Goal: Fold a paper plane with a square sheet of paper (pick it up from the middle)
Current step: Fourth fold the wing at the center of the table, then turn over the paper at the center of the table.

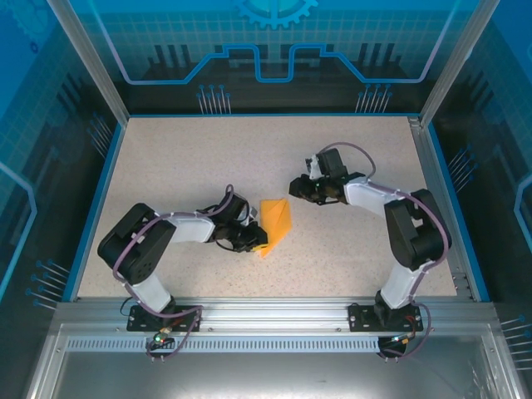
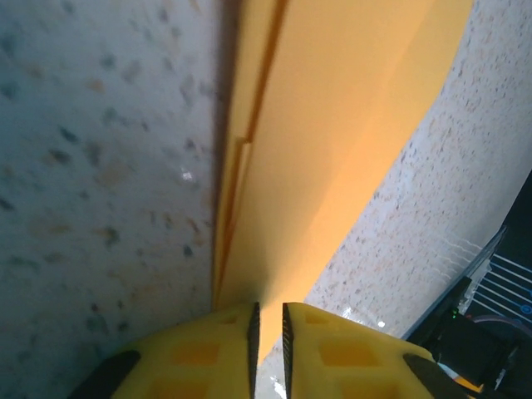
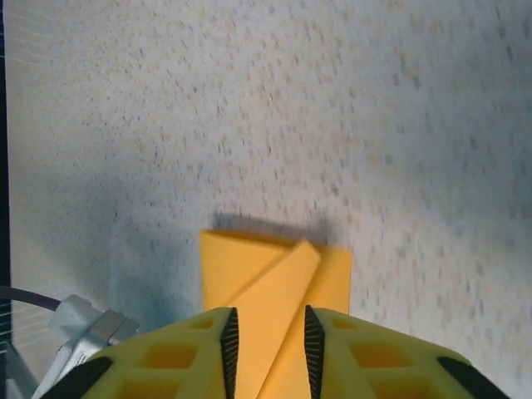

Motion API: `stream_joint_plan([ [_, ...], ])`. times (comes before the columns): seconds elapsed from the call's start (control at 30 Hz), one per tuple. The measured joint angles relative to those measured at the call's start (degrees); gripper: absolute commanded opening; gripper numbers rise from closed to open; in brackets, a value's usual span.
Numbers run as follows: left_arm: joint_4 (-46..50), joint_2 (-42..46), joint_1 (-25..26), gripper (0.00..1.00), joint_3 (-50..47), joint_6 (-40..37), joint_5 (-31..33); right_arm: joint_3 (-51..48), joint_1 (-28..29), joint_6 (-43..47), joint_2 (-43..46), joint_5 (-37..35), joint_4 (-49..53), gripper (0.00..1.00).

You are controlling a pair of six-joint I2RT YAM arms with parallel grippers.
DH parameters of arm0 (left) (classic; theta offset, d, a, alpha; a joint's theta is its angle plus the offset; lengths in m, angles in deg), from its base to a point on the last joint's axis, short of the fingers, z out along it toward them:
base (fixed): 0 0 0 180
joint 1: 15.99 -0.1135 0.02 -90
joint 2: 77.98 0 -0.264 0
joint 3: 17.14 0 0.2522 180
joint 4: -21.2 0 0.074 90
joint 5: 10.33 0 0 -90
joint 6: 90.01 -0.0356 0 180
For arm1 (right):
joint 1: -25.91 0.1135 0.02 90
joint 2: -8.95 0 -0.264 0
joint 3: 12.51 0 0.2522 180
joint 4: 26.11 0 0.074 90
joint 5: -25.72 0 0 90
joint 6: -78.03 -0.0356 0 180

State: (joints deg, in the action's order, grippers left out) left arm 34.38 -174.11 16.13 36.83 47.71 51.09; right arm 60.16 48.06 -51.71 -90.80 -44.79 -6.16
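**Top view.** Paper (image 1: 277, 220) lies mid-desk (image 1: 208, 158) as a narrow folded wedge, with the broad end far and the point near. Left tool (image 1: 253, 241) sits at its near-left edge, touching or just beside it. Right tool (image 1: 297, 189) is just off the far-right corner. Judged: mid-fold, plane not finished.

**Left wrist.** Left tool (image 2: 268, 320) has its jaws parted by a narrow slit and is aimed along the long edge of the paper (image 2: 332, 150). Stacked layers show on the left side. A shadow on the desk (image 2: 100, 166) suggests that edge sits slightly lifted. No clamp is evident, and I cannot tell whether a pad touches the paper.

**Right wrist.** Right tool (image 3: 268, 328) has its jaws a little apart, with nothing gripped. Paper (image 3: 249, 258) lies flat on the desk (image 3: 291, 108) beyond the tips, a diagonal flap over the lower layer.

**Notes for the step (judgement).**
- Pin with one tool while the other works, because thin paper will skate on this desk if pushed unpinned.
- Take the lifted edge low and shallow, catching the top layer alone.
- Bring it over to meet the centre line before pressing, since any skew here carries into every later fold.
- Then run closed tips along the crease from the broad end to the point.
- Risk: the springy flap reopens if the crease is only dabbed.
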Motion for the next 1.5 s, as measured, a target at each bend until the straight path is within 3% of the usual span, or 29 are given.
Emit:
stream_joint_plan([
  [0.23,12.9,6.8,0.5,0.38,4.8,-4.7,7.3,-7.1,3.1,-3.9,4.9,-2.2,2.0,0.46],
  [0.5,18.6,6.7,-0.5,0.39,11.3,-10.1,11.7,-11.0,6.5,-8.4,5.4,-4.5,2.7,0.63],
  [0.53,18.9,6.1,-0.6,0.39,11.9,-10.7,12.3,-11.0,7.0,-8.9,5.5,-5.2,3.0,0.72],
  [0.57,19.0,5.7,-0.6,0.39,12.2,-10.9,12.7,-11.0,7.5,-9.4,5.7,-5.9,3.5,0.73],
  [1.07,21.2,3.1,-2.3,0.39,14.8,-13.4,16.0,-5.3,12.4,-9.7,10.2,-20.9,13.5,0.75],
  [1.17,21.3,2.2,-2.4,0.39,15.9,-13.4,16.0,-5.3,12.7,-9.9,10.2,-20.5,13.6,0.68],
  [1.5,21.4,-1.5,-2.4,0.39,20.1,-13.4,15.5,-7.5,12.6,-10.9,7.1,-14.2,8.6,0.64],
])
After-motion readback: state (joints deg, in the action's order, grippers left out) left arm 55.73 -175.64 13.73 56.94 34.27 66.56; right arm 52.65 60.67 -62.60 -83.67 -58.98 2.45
